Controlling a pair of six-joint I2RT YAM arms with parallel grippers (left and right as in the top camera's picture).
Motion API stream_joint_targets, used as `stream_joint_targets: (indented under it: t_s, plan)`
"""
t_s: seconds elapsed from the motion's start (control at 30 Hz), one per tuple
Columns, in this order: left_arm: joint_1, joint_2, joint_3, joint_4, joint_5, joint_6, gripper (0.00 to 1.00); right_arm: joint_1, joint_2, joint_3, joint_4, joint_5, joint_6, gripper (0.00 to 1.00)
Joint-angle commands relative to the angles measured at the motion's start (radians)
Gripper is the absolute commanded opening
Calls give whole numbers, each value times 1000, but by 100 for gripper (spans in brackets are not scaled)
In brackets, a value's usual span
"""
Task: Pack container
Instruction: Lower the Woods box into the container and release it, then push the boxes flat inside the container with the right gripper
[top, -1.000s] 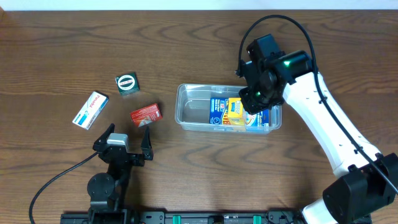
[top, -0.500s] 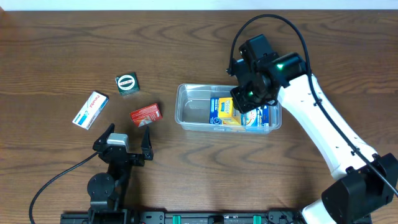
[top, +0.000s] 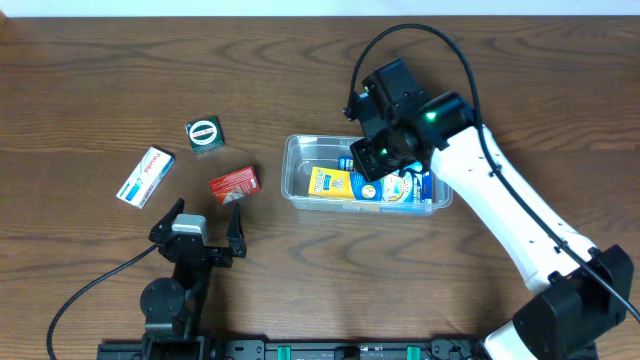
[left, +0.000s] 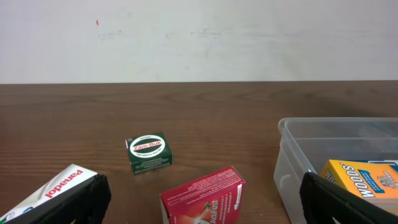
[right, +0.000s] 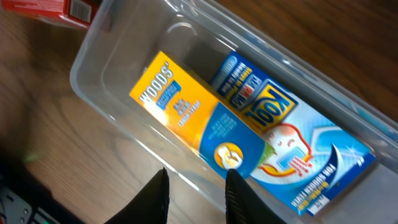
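Observation:
The clear plastic container (top: 292, 170) lies mid-table. Inside it lie a yellow Woods box (top: 330, 184) on the left and a blue-and-white box (top: 405, 188) on the right. My right gripper (top: 372, 160) hovers over the container's middle. In the right wrist view its fingers (right: 196, 196) are apart and empty above the container, with the yellow box (right: 186, 118) and the blue box (right: 292, 149) below. My left gripper (top: 207, 222) rests open near the front edge; a red box (left: 202, 199) lies just beyond its fingers.
The red box (top: 234, 184) lies just left of the container. A green box (top: 204, 134) and a white box (top: 146, 176) lie further left. The left wrist view also shows the green box (left: 149, 152), the white box (left: 59, 186) and the container's corner (left: 292, 162).
My right gripper has moved left over the container, and the yellow box has shifted with it to the container's left part. The left arm has not moved.

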Motion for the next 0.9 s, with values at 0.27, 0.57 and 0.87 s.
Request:
stream_joint_targets:
  t_s: [0.27, 0.57, 0.87]
  plan:
    - [3, -6, -21, -29, 2, 6, 98, 86, 93, -6, 150, -53, 113, 38]
    - [3, -6, -21, -29, 2, 6, 98, 153, 123, -6, 301, -14, 251, 21]
    - [3, -6, -21, -29, 2, 6, 98, 198, 182, -6, 354, 21, 375, 1]
